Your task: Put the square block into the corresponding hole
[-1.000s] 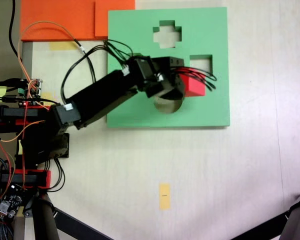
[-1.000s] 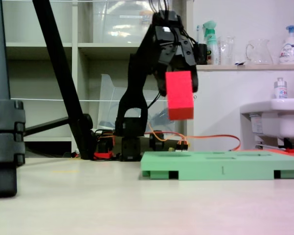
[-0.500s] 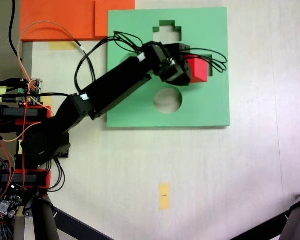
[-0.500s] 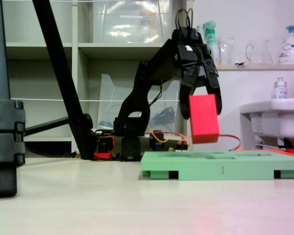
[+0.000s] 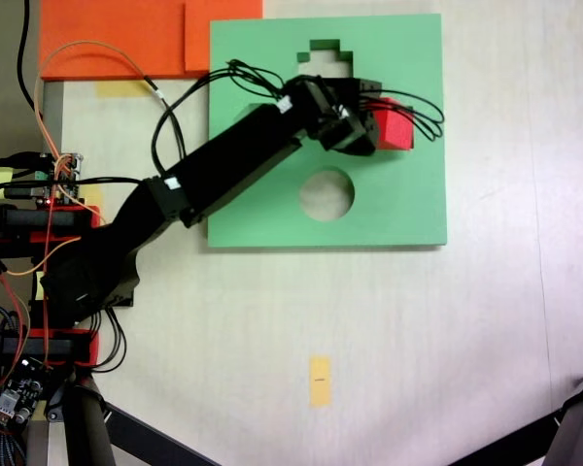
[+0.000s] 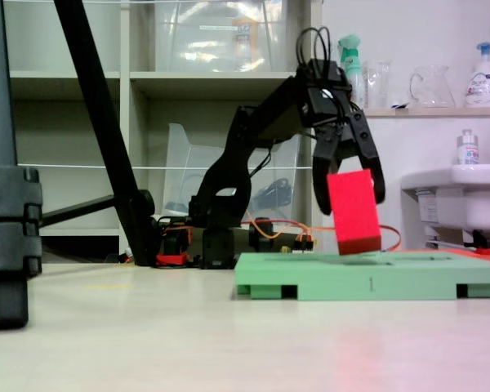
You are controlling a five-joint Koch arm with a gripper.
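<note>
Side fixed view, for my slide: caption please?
Gripper holds the red foam cube, tilted, low over the green foam board.

From the low side camera, the end effector (image 6: 353, 192) gripped the square block (image 6: 354, 211) between its two dark fingers (image 6: 371, 160). The red block hung slightly tilted, its lower edge level with the top surface of the green foam board (image 6: 367, 276). The board lay flat on the counter (image 6: 229, 343), with shelves behind the arm.
</note>
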